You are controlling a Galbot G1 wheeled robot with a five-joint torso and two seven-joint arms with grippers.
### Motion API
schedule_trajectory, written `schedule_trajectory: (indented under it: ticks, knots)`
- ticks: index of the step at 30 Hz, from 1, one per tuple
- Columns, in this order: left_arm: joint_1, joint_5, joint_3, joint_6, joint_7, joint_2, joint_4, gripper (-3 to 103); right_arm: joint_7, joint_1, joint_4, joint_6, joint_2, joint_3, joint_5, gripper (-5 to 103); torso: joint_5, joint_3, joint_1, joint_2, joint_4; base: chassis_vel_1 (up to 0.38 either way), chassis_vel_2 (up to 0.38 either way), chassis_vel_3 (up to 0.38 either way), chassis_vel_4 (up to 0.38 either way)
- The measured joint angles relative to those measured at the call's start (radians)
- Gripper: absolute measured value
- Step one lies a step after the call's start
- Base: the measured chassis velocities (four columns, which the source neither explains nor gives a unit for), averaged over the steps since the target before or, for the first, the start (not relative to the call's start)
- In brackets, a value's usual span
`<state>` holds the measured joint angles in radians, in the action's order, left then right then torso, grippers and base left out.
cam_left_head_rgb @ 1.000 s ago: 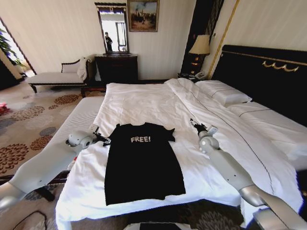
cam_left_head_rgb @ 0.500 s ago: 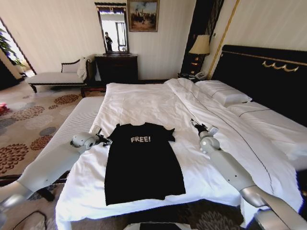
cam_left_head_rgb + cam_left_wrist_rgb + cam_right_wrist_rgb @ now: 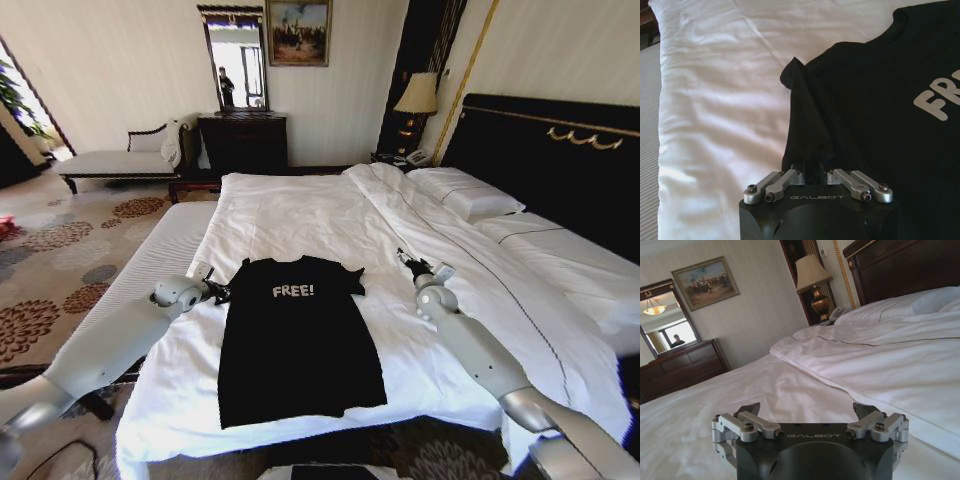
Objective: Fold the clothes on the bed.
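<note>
The clothes, one black T-shirt (image 3: 298, 335) with white "FREE!" lettering, lie flat near the foot of the bed (image 3: 300, 205). My left gripper (image 3: 215, 291) is at the shirt's left sleeve. In the left wrist view this gripper (image 3: 812, 172) is shut on the sleeve (image 3: 802, 125), whose black cloth is bunched into a ridge between the fingers. My right gripper (image 3: 412, 264) is held above the white duvet, to the right of the shirt's other sleeve and apart from it. The right wrist view shows that gripper (image 3: 807, 410) open, with nothing in it.
White pillows (image 3: 470, 190) and a dark headboard (image 3: 550, 150) are at the right. A pale bench (image 3: 110, 160), a dark dresser (image 3: 243, 140) and a lamp (image 3: 416, 95) stand along the far wall. Patterned carpet (image 3: 60, 270) lies left of the bed.
My left arm has slid a little to the right, bringing its gripper onto the shirt's left sleeve. The right arm and the shirt have stayed put.
</note>
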<state>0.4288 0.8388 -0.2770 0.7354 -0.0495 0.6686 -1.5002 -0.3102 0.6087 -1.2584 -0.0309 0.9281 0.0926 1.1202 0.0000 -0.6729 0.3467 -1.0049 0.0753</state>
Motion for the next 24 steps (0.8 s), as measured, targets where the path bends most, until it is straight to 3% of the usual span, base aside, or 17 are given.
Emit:
schedule_trajectory:
  ticks: [2,6,10,15,19,24]
  knots:
    - [-0.002,0.000,0.000,0.000,0.000,0.004,0.001,10,0.000,0.001,0.001,0.000,0.000,0.000,-0.001,100,0.0000,0.000,0.000,0.000,0.0000,0.000,0.000,0.000,0.000]
    - [-0.007,0.001,0.004,0.000,-0.001,0.006,0.004,0,0.000,0.004,0.001,0.000,0.000,0.001,-0.004,100,0.0000,0.000,0.000,0.000,0.0001,0.000,0.000,0.000,0.000]
    - [-0.001,0.003,0.032,0.000,-0.001,0.005,0.005,0,0.000,0.005,0.001,0.000,0.000,0.002,-0.006,100,0.0000,0.000,0.000,0.000,0.0001,0.000,0.000,0.000,0.000]
    - [0.058,0.009,0.184,0.000,-0.001,-0.012,0.017,0,0.000,0.004,0.001,-0.001,0.004,0.002,-0.008,100,0.0003,0.000,0.000,0.000,-0.0001,0.000,0.000,0.000,0.000]
    - [0.093,0.012,0.251,0.000,-0.001,-0.019,0.040,0,0.000,0.004,0.001,-0.001,0.007,0.000,-0.011,100,-0.0001,0.000,0.000,0.000,-0.0002,0.000,0.000,0.000,0.000]
    - [0.127,-0.020,0.287,-0.007,0.007,-0.022,0.085,0,-0.002,0.003,0.000,-0.002,0.010,-0.006,-0.015,100,-0.0002,0.000,0.000,0.000,0.0000,0.000,0.000,0.000,0.000]
